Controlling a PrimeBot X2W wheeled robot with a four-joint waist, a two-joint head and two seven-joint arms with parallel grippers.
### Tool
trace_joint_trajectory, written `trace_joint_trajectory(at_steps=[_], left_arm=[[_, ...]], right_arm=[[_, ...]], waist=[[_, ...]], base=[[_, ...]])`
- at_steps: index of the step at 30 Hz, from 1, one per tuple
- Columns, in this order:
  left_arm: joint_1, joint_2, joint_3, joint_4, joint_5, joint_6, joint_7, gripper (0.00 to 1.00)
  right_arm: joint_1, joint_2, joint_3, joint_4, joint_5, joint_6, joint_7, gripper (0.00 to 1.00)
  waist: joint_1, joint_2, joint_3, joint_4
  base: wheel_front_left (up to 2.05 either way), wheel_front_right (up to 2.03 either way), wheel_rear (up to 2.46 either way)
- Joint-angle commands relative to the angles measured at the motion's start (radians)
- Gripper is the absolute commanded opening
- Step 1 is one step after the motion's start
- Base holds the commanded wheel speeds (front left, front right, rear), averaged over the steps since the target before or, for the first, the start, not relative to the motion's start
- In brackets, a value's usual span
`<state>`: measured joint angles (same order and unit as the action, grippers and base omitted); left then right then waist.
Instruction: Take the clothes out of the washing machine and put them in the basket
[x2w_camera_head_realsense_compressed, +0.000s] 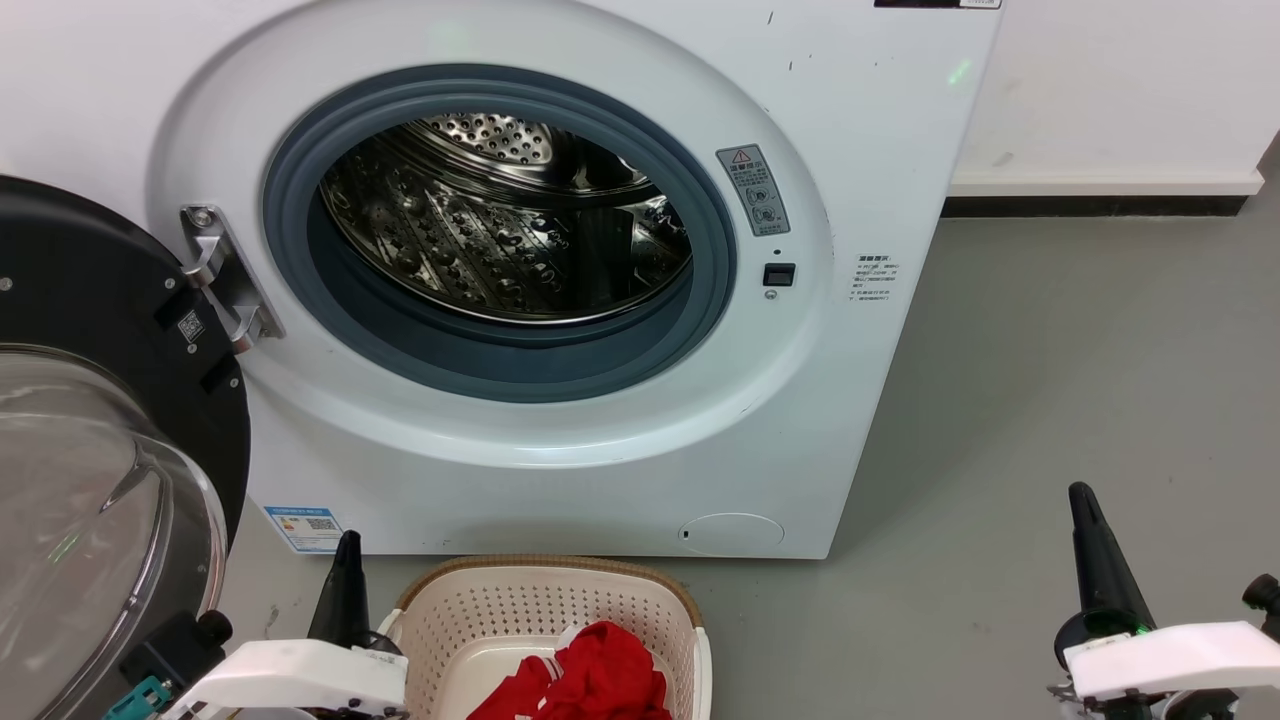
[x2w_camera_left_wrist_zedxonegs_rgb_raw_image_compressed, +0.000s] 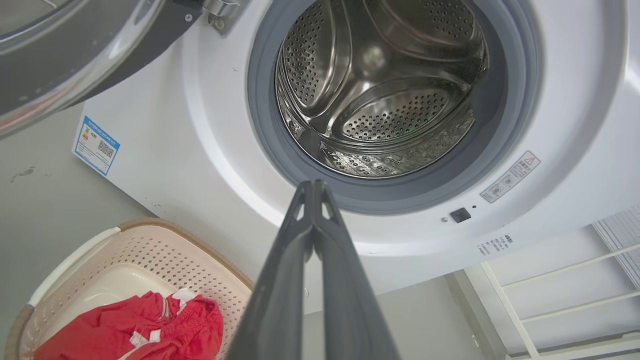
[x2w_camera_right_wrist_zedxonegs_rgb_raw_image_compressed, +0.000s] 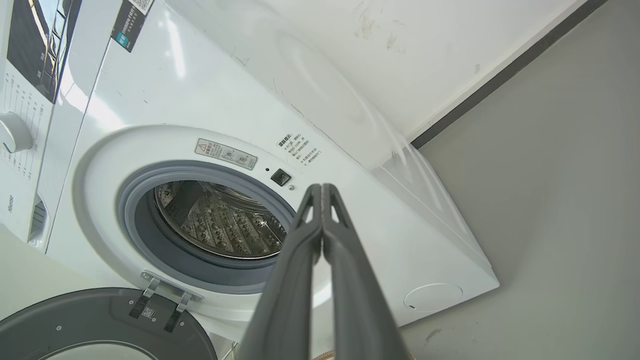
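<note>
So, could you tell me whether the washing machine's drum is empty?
Empty, as far as visible: the drum is bare perforated steel, and the red clothes lie in the basket.

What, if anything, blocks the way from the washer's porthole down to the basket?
Nothing visible does. The door hangs open at the left, clear of the porthole, and the basket sits on the floor just below it, red clothes already inside.

Left gripper fingers pressed together, before the washing machine's open porthole; drum bare. Red clothes in the basket.
</note>
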<state>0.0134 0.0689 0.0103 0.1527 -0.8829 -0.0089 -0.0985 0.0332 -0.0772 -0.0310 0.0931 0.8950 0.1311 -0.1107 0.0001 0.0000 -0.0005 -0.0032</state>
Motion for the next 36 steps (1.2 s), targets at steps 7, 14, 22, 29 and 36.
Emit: trace_joint_trajectory(at_steps=[7, 14, 22, 29, 36], left_arm=[[-0.036, 0.009, 0.012, 0.004, -0.107, -0.021, 0.025, 0.0], [-0.047, 0.009, 0.018, 0.015, -0.191, -0.034, 0.044, 0.0], [-0.058, 0.008, 0.026, 0.027, -0.279, -0.048, 0.067, 0.0], [-0.07, 0.008, 0.033, 0.036, -0.351, -0.06, 0.085, 0.0], [-0.079, 0.007, 0.041, 0.046, -0.419, -0.072, 0.102, 0.0]], right_arm=[[-0.042, -0.009, -0.005, 0.012, 0.107, 0.0, 0.025, 0.0], [-0.054, -0.01, -0.008, 0.029, 0.191, 0.0, 0.046, 0.0], [-0.071, -0.01, -0.012, 0.048, 0.279, 0.0, 0.068, 0.0], [-0.081, -0.01, -0.016, 0.063, 0.351, 0.0, 0.087, 0.0], [-0.091, -0.009, -0.02, 0.078, 0.419, 0.0, 0.105, 0.0]], waist=[[-0.0001, 0.0, 0.0, 0.0], [-0.0001, 0.0, 0.001, 0.001], [-0.0001, 0.0, 0.001, 0.001], [-0.0001, 0.0, 0.001, 0.001], [-0.0001, 0.0, 0.002, 0.001]], base=[[0.0, 0.0, 0.0], [0.0, 0.0, 0.0], [0.0, 0.0, 0.0], [0.0, 0.0, 0.0], [0.0, 0.0, 0.0]])
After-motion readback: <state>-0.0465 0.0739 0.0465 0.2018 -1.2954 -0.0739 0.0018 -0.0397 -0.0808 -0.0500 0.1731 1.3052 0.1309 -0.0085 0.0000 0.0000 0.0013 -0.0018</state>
